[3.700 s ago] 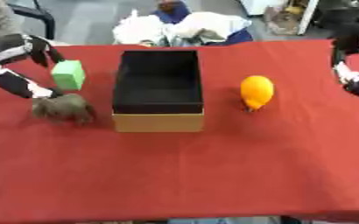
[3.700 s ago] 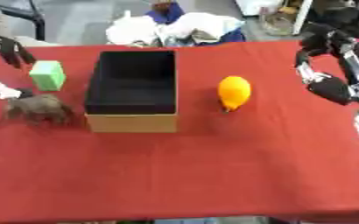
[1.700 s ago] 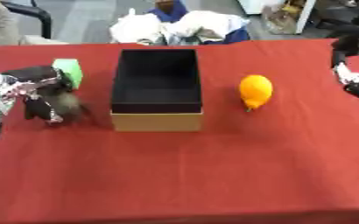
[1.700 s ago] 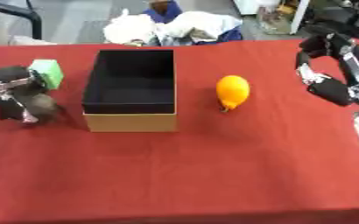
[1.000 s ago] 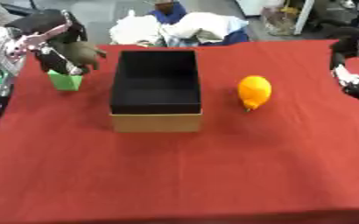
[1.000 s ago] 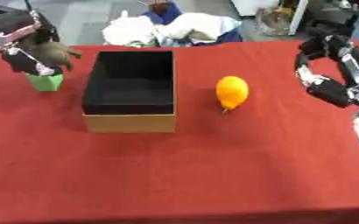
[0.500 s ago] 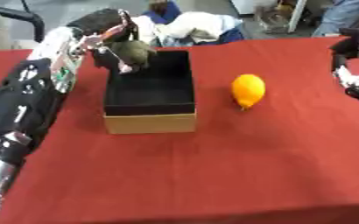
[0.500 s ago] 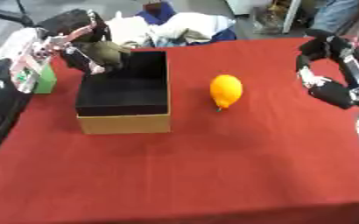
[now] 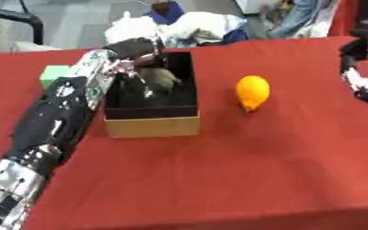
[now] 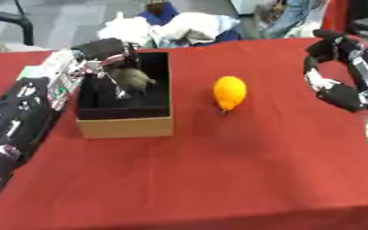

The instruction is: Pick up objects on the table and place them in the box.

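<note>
Red cloth (image 9: 218,170) is covering the whole table, with a heap of white fabric (image 9: 179,27) lying past the far edge. I am seeing my left hand's fingers (image 9: 144,83) pointing nearly level to the right over the box (image 9: 152,126), spread apart around a dark brownish lumpy object (image 9: 162,77) hanging just inside the far end; whether they are touching it I cannot tell. My left hand (image 9: 136,49) is hovering over the box's far left corner, my arm stretching in from the near left. A green block (image 9: 54,74) is sitting left of the box. An orange rounded object (image 9: 252,92) is lying right of the box, apart from it. My right hand (image 10: 332,74) is idling at the far right, fingers curling around nothing.
</note>
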